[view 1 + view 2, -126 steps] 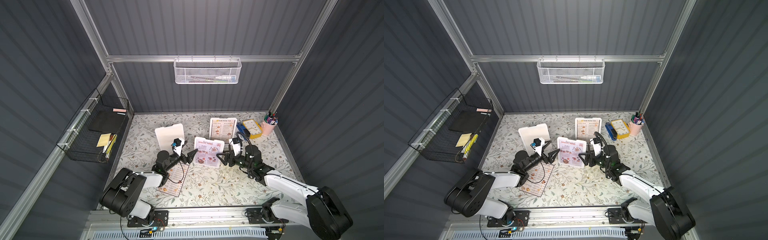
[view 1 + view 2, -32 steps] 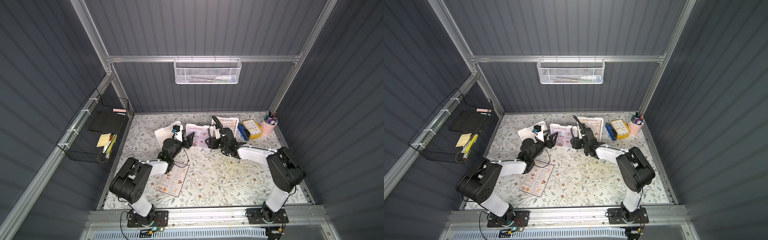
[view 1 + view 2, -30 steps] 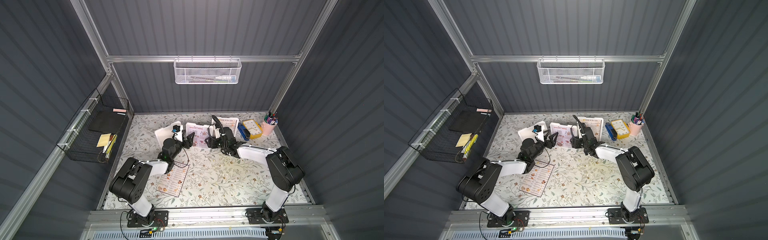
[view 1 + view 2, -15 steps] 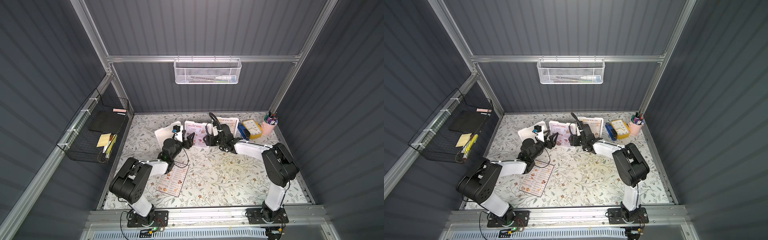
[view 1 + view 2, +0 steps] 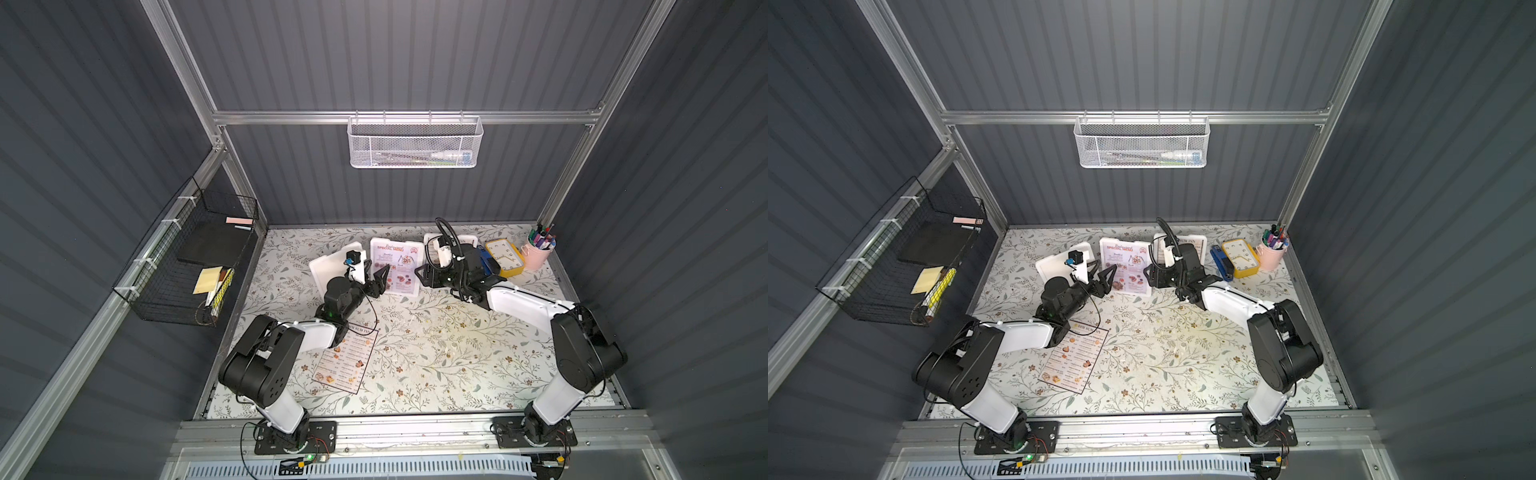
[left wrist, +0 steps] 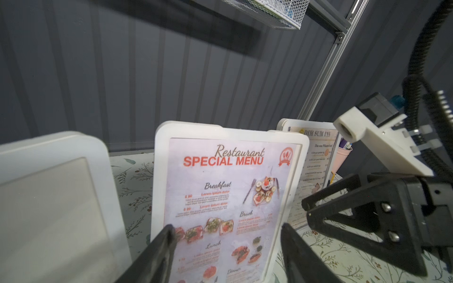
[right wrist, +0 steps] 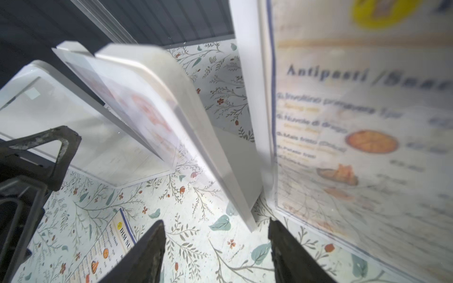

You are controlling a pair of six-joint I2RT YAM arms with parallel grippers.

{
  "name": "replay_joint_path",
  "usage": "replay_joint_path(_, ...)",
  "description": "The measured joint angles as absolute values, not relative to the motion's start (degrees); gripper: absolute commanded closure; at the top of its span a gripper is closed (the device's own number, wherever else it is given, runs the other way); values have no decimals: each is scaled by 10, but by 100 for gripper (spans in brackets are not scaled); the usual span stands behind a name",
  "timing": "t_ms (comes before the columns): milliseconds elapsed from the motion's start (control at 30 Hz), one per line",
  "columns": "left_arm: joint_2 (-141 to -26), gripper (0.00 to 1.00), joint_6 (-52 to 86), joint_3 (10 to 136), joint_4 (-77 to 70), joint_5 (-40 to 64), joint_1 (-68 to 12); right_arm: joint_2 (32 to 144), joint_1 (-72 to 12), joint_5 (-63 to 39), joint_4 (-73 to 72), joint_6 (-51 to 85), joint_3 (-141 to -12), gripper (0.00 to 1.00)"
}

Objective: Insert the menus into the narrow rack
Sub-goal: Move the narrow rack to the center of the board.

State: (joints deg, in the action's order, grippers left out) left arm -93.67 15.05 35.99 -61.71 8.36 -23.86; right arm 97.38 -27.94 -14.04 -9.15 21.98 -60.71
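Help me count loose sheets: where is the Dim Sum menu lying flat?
In both top views the menu lies flat on the table, left side, its top corner hidden by the left arm.

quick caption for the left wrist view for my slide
Open left gripper faces the lavender Special Menu standing in its white holder.

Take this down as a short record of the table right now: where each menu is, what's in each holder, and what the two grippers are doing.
special menu: inside the middle holder, standing
framed Dim Sum Inn menu: inside the right holder, standing
flat Dim Sum Inn menu: flat on the table, partly under the left arm
left holder: blank, no menu
left gripper: open, facing the middle holder's front, holding nothing
right gripper: open, at the middle holder's side edge, holding nothing
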Motion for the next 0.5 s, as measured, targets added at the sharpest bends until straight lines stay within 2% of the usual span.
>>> replay_joint_path(100, -948, 31, 150, 361, -622, 84, -239, 992, -284, -154, -99, 229, -604, 38)
replay_joint_path(233, -976, 31, 151, 369, -622, 89, -239, 1035, -293, -165, -108, 243, -608, 50)
replay_joint_path(500, -1035, 31, 150, 425, -621, 99, -239, 1103, -293, -150, -107, 267, -649, 51)
